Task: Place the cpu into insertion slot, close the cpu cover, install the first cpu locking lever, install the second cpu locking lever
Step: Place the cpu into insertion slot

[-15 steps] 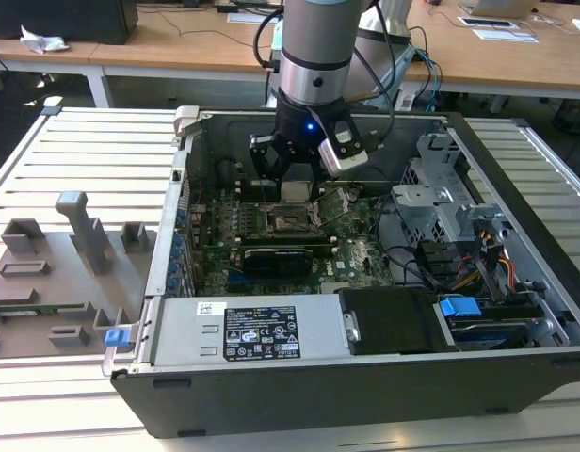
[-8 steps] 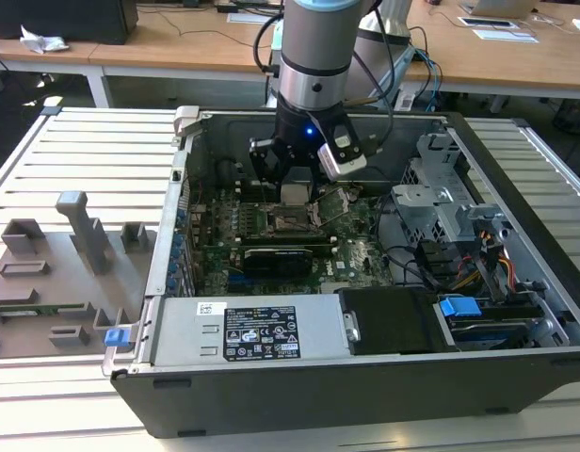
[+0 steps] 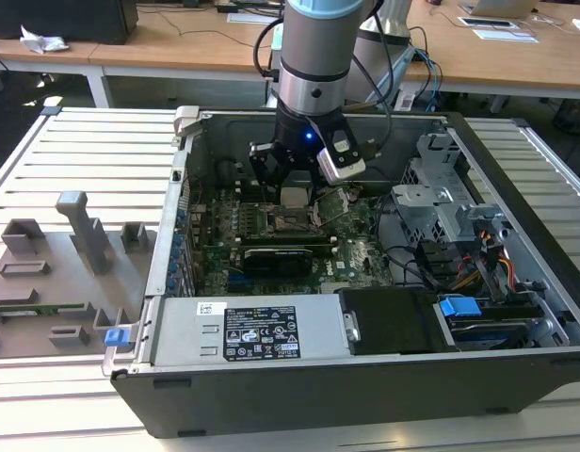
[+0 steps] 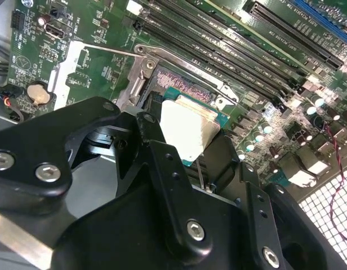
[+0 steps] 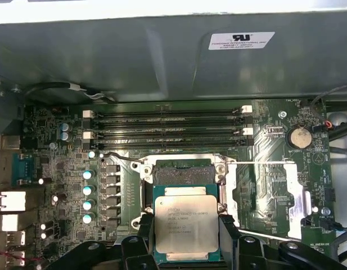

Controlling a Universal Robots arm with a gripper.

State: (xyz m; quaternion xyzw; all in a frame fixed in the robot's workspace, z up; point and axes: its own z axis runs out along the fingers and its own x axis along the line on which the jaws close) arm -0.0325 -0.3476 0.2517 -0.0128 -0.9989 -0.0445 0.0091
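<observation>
You are looking at an open black metal computer case (image 3: 271, 395) lying on a pale slatted table. The grey and blue robot arm (image 3: 314, 56) reaches straight down into the case's far half.

Its black two-fingered gripper (image 3: 295, 179) is clamped on the cpu (image 5: 186, 228), a small flat square chip with a silver-grey metal top, with one black finger (image 5: 228, 230) pressed against each opposite edge.

The chip hangs face up just above the insertion slot (image 5: 182, 173), a square black socket with a metal rim. It looks unseated, because a strip of the socket's bare contact field shows beyond the chip's edge. The chip's edges run parallel to the socket's rim, so I judge the gap to be mostly downward with a slight sideways offset.

The cpu cover (image 5: 300, 202), a thin silver metal frame plate with a large window, is swung open beside the socket.

The case holds a green motherboard (image 5: 66, 129) with long black memory slots (image 5: 168, 121). A grey power supply box (image 3: 252, 334) sits along the near wall, and a silver drive cage (image 3: 441, 202) stands on the exterior view's right.
</observation>
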